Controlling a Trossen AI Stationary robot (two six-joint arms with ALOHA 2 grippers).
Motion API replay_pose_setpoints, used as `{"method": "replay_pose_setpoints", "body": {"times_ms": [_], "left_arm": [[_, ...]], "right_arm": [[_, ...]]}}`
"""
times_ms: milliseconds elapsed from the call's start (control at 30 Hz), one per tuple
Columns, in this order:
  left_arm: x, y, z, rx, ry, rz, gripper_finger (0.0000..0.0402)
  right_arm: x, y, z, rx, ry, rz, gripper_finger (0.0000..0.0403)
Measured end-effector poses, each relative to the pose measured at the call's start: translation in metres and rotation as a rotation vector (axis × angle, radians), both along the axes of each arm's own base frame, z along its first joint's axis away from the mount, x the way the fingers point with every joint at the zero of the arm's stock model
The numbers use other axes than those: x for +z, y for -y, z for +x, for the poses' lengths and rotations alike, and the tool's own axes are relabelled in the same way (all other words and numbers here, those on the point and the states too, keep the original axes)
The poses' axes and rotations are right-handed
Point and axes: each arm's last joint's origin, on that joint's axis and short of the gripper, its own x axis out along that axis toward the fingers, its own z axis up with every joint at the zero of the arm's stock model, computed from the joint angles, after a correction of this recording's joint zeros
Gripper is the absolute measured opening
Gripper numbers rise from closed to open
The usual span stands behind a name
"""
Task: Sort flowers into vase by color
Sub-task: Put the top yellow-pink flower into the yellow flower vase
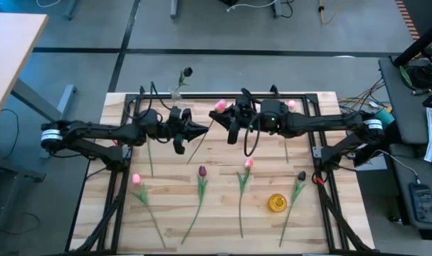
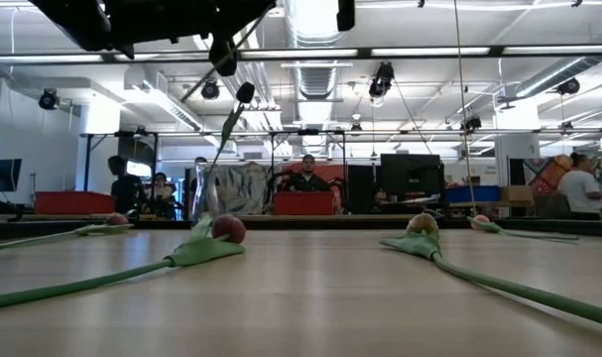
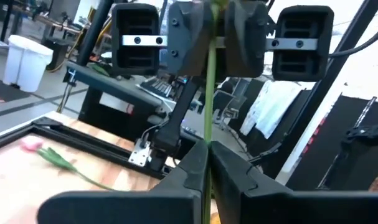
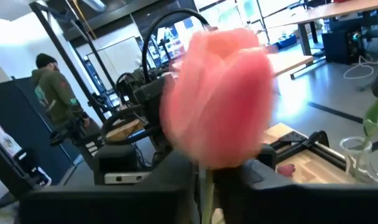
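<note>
One pink tulip hangs mid-air above the table's far half, its thin, light, bendy stem pinched by both the left gripper and right gripper; grip low, never the soft head.

I'm looking into an open robotics lab: exposed ceiling ducts and strip lights overhead, monitors and red bins beyond my wooden bench, people seated at workstations, cables across grey floor.
</note>
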Motion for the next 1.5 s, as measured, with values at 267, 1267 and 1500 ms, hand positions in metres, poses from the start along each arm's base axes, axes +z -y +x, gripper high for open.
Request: {"method": "replay_pose_setpoints", "body": {"times_ms": [267,1267,1500], "left_arm": [[-0.006,0.000,0.001,-0.004,-0.043,-0.040,0.0028],[-0.015,-0.001,0.001,0.003,-0.132,-0.062,0.0107],[-0.015,-0.001,0.001,0.004,-0.138,-0.063,0.0107]], "right_arm": [[0.017,-0.003,-0.026,0.010,-0.107,-0.055,0.0010],[0.052,-0.116,-0.199,0.016,-0.514,0.115,0.0009],[0.042,-0.133,-0.203,-0.027,-0.536,0.133,0.0009]]}}
